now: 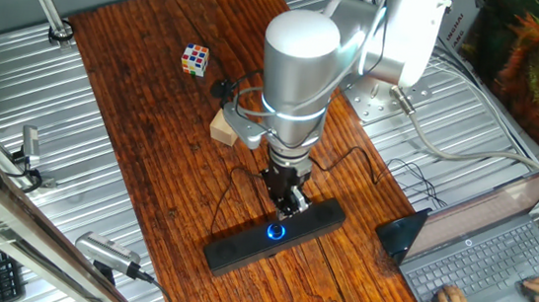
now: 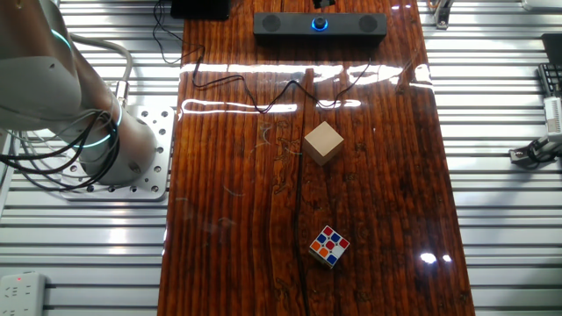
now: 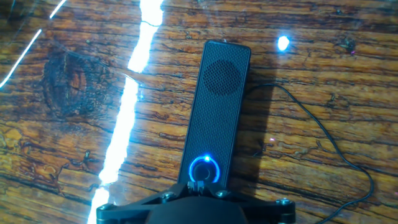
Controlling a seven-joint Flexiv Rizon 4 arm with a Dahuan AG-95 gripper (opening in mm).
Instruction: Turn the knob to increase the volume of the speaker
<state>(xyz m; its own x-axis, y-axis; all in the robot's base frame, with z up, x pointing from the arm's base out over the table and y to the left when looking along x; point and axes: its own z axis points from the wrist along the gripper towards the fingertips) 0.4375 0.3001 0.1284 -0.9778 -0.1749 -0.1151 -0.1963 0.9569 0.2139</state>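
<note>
The speaker [image 1: 271, 236] is a long black bar lying across the wooden table near its front edge; it also shows in the other fixed view [image 2: 320, 24] and runs up the hand view [image 3: 219, 106]. Its knob [image 1: 274, 233] [image 2: 320, 24] [image 3: 205, 169] glows with a blue ring at the bar's centre. My gripper [image 1: 289, 209] [image 3: 199, 185] hangs down at a slight tilt, just above the knob's near edge. Its fingertips are pressed together with nothing between them. They do not touch the knob. The speaker's near half is hidden under my hand in the hand view.
A thin black cable [image 3: 323, 134] trails from the speaker across the table [image 2: 263, 219]. A wooden cube [image 2: 323, 142] and a colourful puzzle cube [image 2: 329, 247] lie farther back. An open laptop [image 1: 498, 247] with a person's hands on it sits right of the table.
</note>
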